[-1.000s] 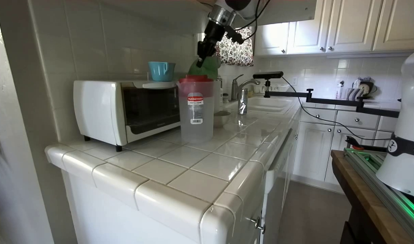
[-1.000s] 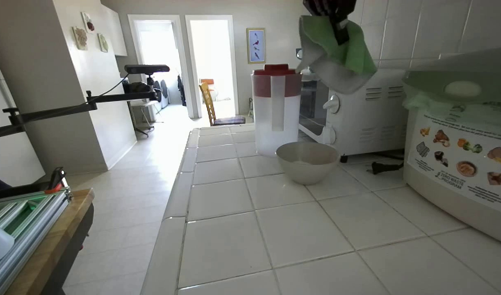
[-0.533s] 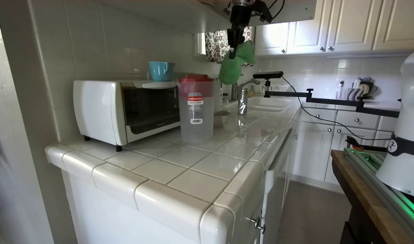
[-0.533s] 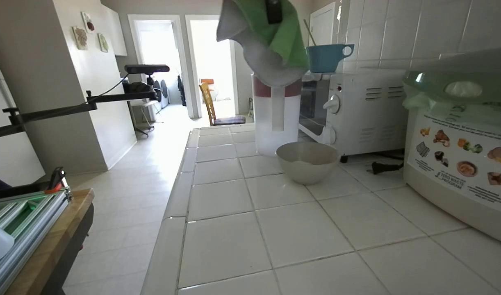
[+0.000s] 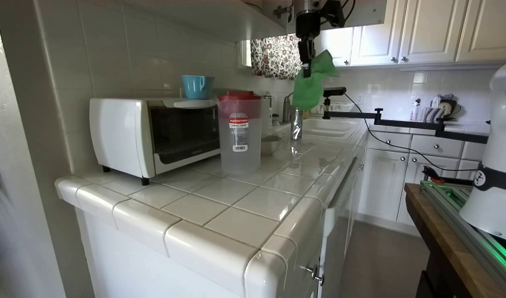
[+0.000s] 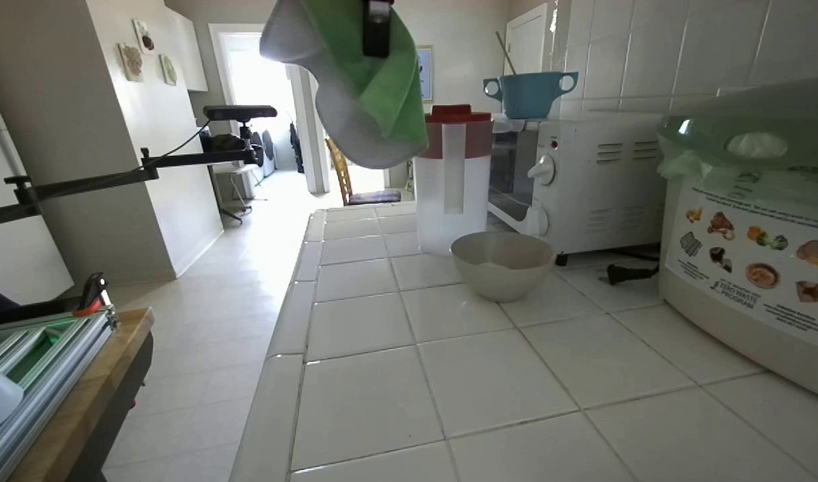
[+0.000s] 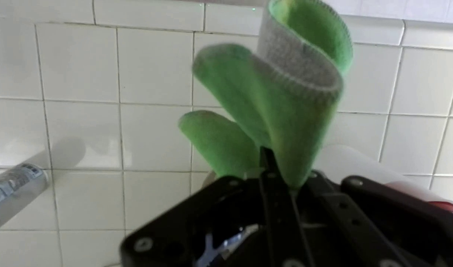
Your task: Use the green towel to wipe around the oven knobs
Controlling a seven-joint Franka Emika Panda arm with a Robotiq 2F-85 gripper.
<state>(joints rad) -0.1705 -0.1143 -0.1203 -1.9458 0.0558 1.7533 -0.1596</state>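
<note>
My gripper (image 5: 307, 71) is shut on the green towel (image 5: 309, 92) and points down, high above the counter. The towel, green with a grey side, hangs from the fingers in both exterior views (image 6: 389, 100) and stands folded up between the fingers in the wrist view (image 7: 293, 111). The white toaster oven (image 5: 116, 132) sits on the counter against the wall. Its upper white knob (image 6: 542, 170) and lower white knob (image 6: 535, 219) show in an exterior view. The towel is apart from the oven and its knobs, out on the aisle side of the pitcher.
A clear pitcher with a red lid (image 6: 452, 187) stands before the oven front, a beige bowl (image 6: 501, 268) near the knobs. A blue cup (image 5: 198, 87) is on the oven. A bin (image 6: 750, 268) is beside it. A spray can (image 5: 297, 124) stands near the sink. A cabinet (image 5: 203, 18) overhangs.
My gripper has swung from tilted near the oven to upright, carrying the towel away from the oven toward the aisle side. The blue cup and upper knob area are uncovered in an exterior view.
</note>
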